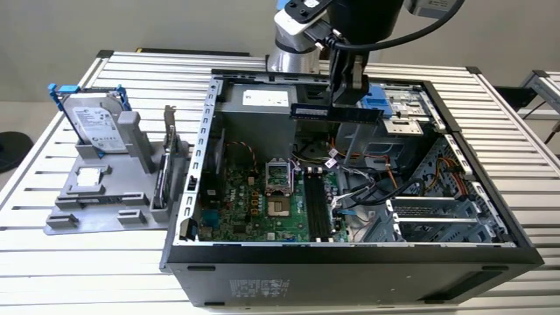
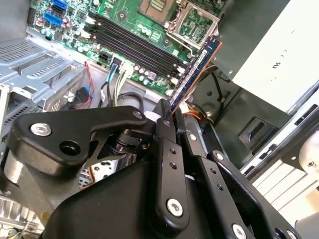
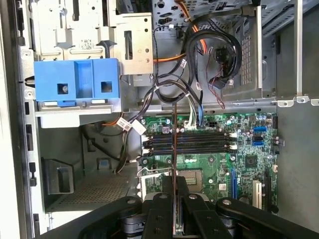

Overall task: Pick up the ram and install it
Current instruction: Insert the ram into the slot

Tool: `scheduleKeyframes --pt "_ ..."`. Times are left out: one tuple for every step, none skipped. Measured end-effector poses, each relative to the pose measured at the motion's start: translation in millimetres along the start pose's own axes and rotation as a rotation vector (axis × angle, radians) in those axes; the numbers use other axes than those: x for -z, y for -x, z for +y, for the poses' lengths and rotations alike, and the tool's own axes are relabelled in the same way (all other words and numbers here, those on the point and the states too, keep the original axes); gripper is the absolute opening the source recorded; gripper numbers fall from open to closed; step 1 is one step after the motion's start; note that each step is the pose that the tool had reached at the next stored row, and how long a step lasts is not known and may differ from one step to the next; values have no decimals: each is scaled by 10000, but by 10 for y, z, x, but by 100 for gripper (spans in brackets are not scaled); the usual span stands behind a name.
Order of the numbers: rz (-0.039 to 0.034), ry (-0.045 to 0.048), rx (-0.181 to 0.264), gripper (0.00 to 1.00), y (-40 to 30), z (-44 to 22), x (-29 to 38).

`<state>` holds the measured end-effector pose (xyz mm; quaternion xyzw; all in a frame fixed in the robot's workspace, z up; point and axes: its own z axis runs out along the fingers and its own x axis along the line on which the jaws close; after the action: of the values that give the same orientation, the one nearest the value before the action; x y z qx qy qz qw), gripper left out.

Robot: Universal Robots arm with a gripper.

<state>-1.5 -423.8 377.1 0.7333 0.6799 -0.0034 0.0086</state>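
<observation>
The ram (image 1: pixel 337 112) is a long dark stick held level in the air above the back of the open computer case (image 1: pixel 188 197). My gripper (image 1: pixel 347 98) is shut on its middle from above. In the second wrist view the ram (image 2: pixel 195 69) sticks out from between the black fingers (image 2: pixel 164 127), edge toward the green motherboard (image 2: pixel 124 30). In the first wrist view the ram (image 3: pixel 174 144) appears edge-on as a thin line crossing the black memory slots (image 3: pixel 189 142). The slots (image 1: pixel 317 207) lie lower and nearer the case front than the ram.
A grey stand (image 1: pixel 105 197) on the exterior view's left holds a hard drive in a blue frame (image 1: pixel 92 121) and an upright card (image 1: pixel 170 157). Inside the case are bundled cables (image 1: pixel 368 187), a blue drive bracket (image 3: pixel 77 84) and metal drive cages (image 1: pixel 437 216).
</observation>
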Motion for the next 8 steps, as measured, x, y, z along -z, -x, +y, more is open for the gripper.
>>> scheduleKeyframes --pt "-1 0 0 0 -3 0 1" --pt "-2 0 0 0 -3 0 1" --pt "-1 0 0 0 -3 -1 1" --pt "-1 0 0 0 -6 -1 1" --pt "0 0 0 0 -9 -1 0" --pt "-1 0 0 0 -9 -1 0" --pt "0 0 0 0 -9 -1 0" --pt "0 0 0 0 -9 -1 0"
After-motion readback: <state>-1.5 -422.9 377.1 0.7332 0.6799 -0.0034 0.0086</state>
